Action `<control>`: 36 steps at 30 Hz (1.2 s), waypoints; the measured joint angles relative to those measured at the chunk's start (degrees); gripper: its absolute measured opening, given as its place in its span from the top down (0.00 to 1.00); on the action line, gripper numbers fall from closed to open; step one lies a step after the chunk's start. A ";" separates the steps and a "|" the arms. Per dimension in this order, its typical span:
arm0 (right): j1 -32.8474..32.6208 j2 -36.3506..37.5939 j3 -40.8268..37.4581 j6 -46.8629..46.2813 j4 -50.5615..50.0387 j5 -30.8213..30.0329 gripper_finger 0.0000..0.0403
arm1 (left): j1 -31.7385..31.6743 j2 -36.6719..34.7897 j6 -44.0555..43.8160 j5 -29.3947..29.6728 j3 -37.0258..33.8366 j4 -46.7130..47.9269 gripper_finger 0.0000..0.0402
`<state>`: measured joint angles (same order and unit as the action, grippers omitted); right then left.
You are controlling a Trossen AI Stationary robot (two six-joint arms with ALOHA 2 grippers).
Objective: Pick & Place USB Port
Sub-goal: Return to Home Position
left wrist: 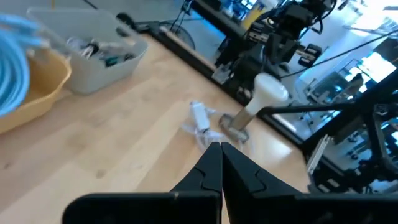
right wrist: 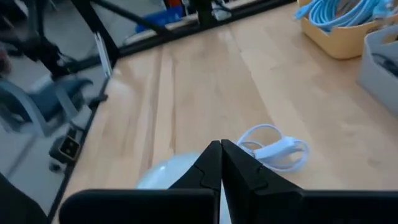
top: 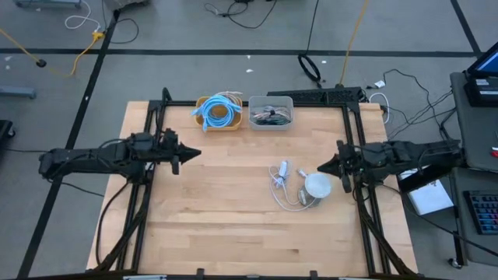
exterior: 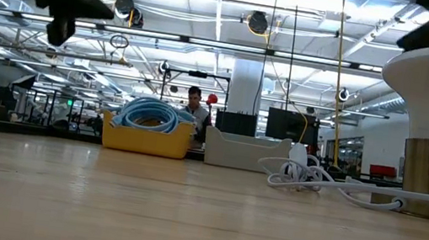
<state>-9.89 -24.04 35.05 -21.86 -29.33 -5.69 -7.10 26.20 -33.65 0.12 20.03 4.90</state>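
Both tools, left tool (top: pixel 194 153) and right tool (top: pixel 320 168), sit pinched together, empty; you're seemingly homing; next, the white cable (top: pixel 283 169) needs binning

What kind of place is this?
Probably a robotics lab or workshop: the left arm and right arm wait at the sides of a wooden table, cables trail across the floor, and monitors stand in the big hall behind.
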 joint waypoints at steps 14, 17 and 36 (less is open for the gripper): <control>0.05 23.93 -20.66 -9.17 6.76 -0.43 1.00 | 0.01 -2.30 -4.92 1.32 -11.97 0.04 1.00; 0.04 23.81 -20.67 -8.69 8.04 -0.22 1.00 | 0.01 -2.27 -6.26 1.49 -12.83 -0.60 0.99; 0.02 20.35 -20.90 -5.20 -0.12 -33.97 1.00 | 0.01 -2.27 -7.85 1.91 -12.81 -1.68 0.99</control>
<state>-9.87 -3.69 14.15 -27.06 -29.45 -39.66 -7.09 23.92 -41.50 2.03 7.22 3.22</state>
